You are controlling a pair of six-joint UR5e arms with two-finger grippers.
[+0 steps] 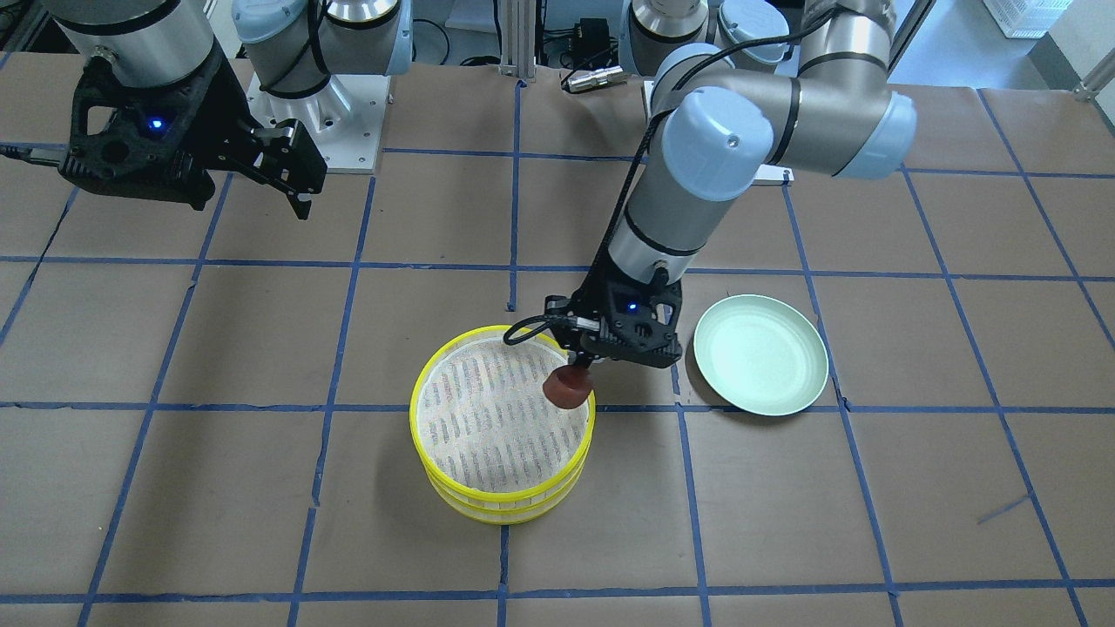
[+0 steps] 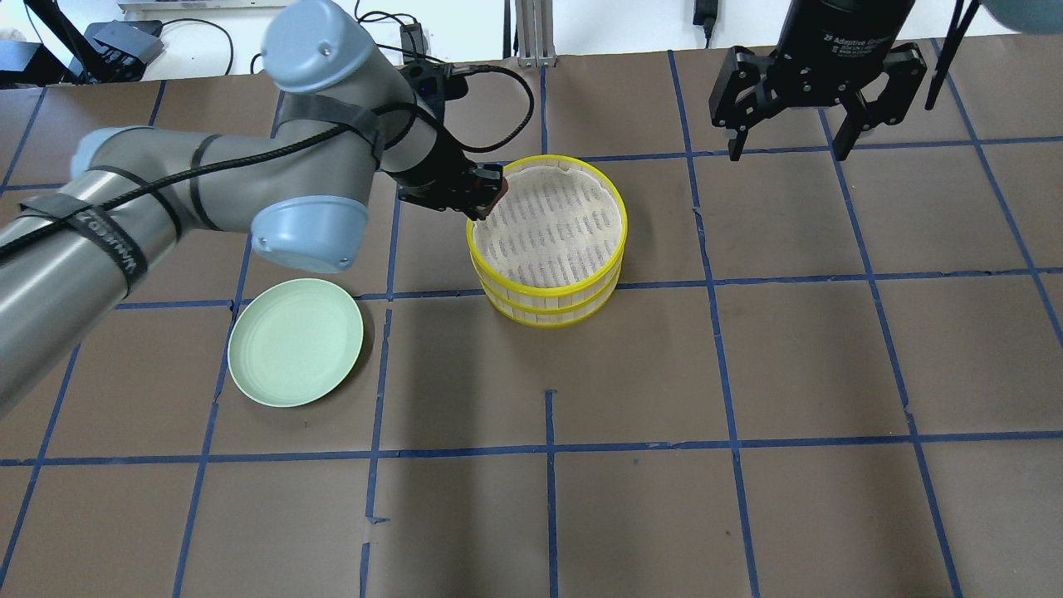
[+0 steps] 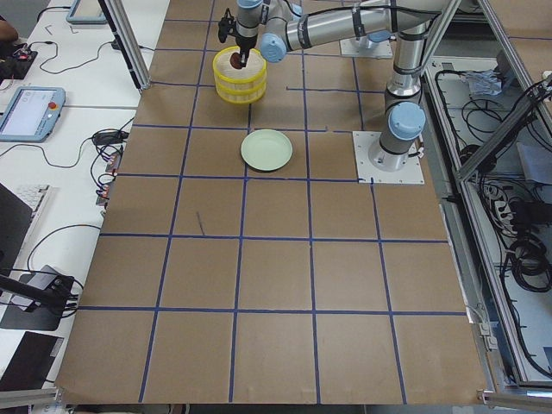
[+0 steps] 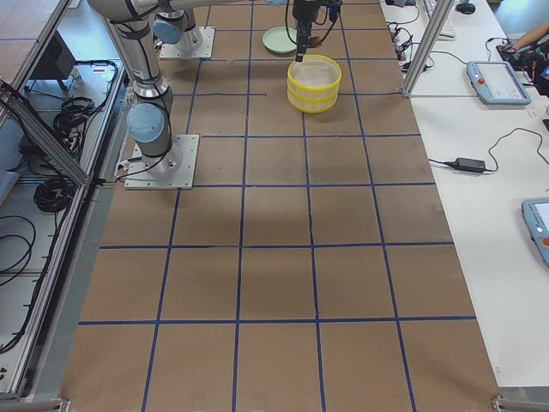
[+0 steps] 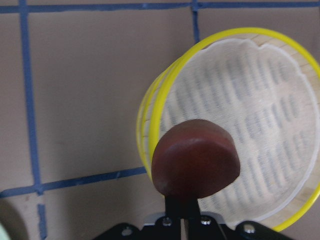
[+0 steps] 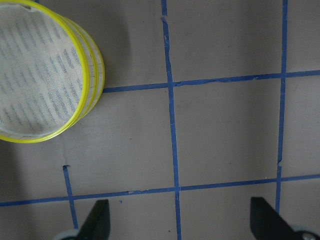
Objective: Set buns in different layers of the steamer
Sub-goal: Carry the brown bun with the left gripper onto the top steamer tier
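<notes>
The reddish-brown bun (image 1: 568, 388) is clamped between the fingers of the left gripper (image 1: 579, 369), which are drawn in narrow around it. The bun hangs at the edge of the upper tray (image 2: 544, 296), on the side facing the plate. In the left wrist view it covers part of the yellow rim and part of the pale woven floor; whether it touches the rim cannot be told.

The upper tray sits squarely on the lower tray (image 2: 548, 316) – the two form one short stack with yellow bands at top, middle and bottom. The streaked floor of the upper tray is visible, while the inside of the lower tray is hidden beneath it.

The pale green plate (image 2: 295, 342) lies flat on the table (image 2: 747, 374), near the stack and apart from it, beside the left arm.

The right gripper (image 2: 787, 154) hovers above the table well apart from the stack – its fingers are spread wide and hold nothing.

The table is covered in brown paper marked into squares by blue tape lines.
</notes>
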